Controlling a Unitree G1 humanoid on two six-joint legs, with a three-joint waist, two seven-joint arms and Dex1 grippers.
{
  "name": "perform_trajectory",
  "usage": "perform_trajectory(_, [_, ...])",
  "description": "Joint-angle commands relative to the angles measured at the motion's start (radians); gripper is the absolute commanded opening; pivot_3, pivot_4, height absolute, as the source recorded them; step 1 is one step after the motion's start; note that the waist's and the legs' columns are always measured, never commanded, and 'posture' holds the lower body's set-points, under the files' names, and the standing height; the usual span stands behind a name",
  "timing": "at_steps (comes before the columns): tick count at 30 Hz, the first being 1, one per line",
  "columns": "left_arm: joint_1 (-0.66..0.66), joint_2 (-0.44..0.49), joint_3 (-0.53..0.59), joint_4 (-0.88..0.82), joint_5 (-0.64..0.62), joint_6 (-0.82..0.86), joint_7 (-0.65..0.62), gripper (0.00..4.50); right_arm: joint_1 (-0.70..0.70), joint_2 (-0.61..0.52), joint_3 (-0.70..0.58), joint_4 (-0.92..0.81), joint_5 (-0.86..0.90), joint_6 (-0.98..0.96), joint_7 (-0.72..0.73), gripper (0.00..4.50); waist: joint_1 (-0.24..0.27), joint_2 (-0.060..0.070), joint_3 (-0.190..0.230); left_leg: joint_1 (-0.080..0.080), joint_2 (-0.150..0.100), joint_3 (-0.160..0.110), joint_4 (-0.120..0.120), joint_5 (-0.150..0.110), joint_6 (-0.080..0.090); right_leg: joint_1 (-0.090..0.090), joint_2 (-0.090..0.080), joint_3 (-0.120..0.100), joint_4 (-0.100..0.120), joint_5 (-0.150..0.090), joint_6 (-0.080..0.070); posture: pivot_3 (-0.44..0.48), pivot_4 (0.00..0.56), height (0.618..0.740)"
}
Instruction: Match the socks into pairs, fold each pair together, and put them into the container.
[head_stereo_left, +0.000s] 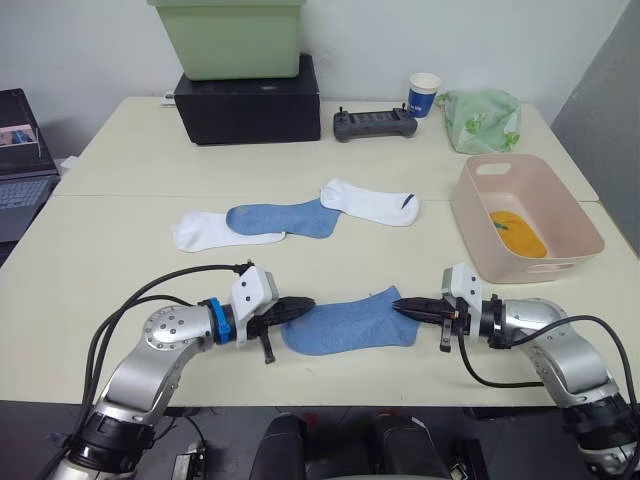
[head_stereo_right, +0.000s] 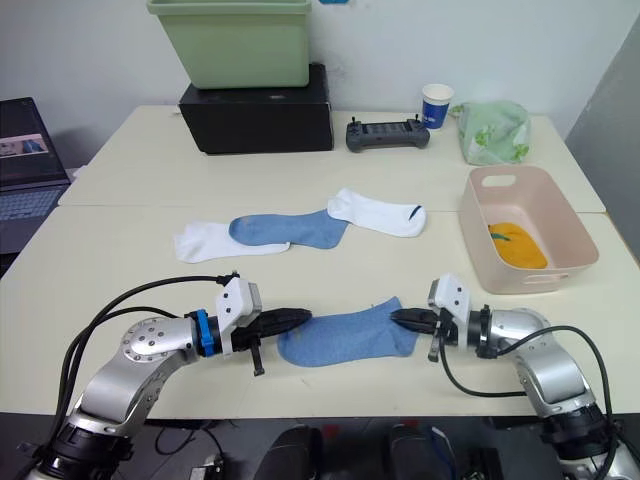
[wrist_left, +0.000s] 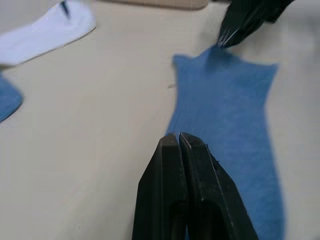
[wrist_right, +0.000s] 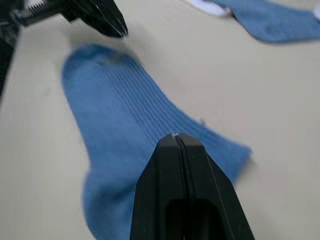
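Left eye view: a light blue sock (head_stereo_left: 350, 322) lies flat in the lower middle of the frame on the cream bench (head_stereo_left: 100, 250). The left gripper (head_stereo_left: 300, 306) has its jaws together on the sock's left end, and the right gripper (head_stereo_left: 400, 306) has its jaws together on the sock's right end. Above them, in the middle of the frame, a second light blue sock (head_stereo_left: 285, 217) lies between two white socks, one to its left (head_stereo_left: 205, 230) and one to its right (head_stereo_left: 372, 202), which carries a dark mark. At the right of the frame the pale pink container (head_stereo_left: 575, 240) holds a mustard-orange sock (head_stereo_left: 517, 233). Along the top of the frame stand a light green bin (head_stereo_left: 230, 38) on a black box (head_stereo_left: 250, 105), a black controller (head_stereo_left: 375, 124), a paper cup (head_stereo_left: 424, 95) and a pale green leaf-print cloth (head_stereo_left: 482, 120). A laptop (head_stereo_left: 22, 165) sits at the left edge

Left wrist view: the jaws are pressed together at the lower middle, over the edge of the blue sock, with the other gripper's tip at the upper right on the sock's far end

Right wrist view: the jaws are pressed together over the ribbed blue sock, and the other gripper sits at the upper left by the sock's far end
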Motion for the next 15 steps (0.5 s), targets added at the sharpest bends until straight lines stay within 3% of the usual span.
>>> perform_trajectory(1, [0.048,0.038,-0.017,-0.025,0.014,0.024,-0.028,0.05,0.024,-0.015,0.045,-0.021,-0.058,-0.010,-0.008,0.00,0.000,0.000,0.000,0.000,0.000,0.000,0.000,0.000,0.000,0.000,0.000,0.000,0.000,0.000,0.000,0.000,0.150,0.740])
perform_trajectory(6, [0.071,0.047,-0.045,0.038,0.084,0.014,-0.015,0.05,0.058,-0.039,0.070,0.017,-0.136,-0.062,-0.013,0.00,0.002,0.000,0.000,0.000,-0.001,0.000,0.000,0.000,0.000,0.000,0.000,0.000,0.000,0.000,0.000,0.000,0.150,0.740])
perform_trajectory(9, [0.092,0.057,-0.039,0.076,0.111,-0.012,-0.017,0.05,0.106,-0.111,0.068,0.057,-0.190,-0.096,0.006,0.00,0.004,0.001,0.000,0.000,-0.001,0.000,0.000,0.000,0.000,0.000,0.000,0.000,-0.001,0.000,0.000,0.000,0.150,0.740])
perform_trajectory(15, [0.112,0.075,0.028,0.062,0.052,-0.012,-0.032,0.05,0.145,-0.166,-0.044,0.016,-0.070,-0.076,0.045,0.00,0.003,-0.001,-0.001,0.012,-0.001,0.000,-0.002,-0.001,0.001,0.013,0.000,0.000,-0.004,0.000,0.000,0.000,0.150,0.740])
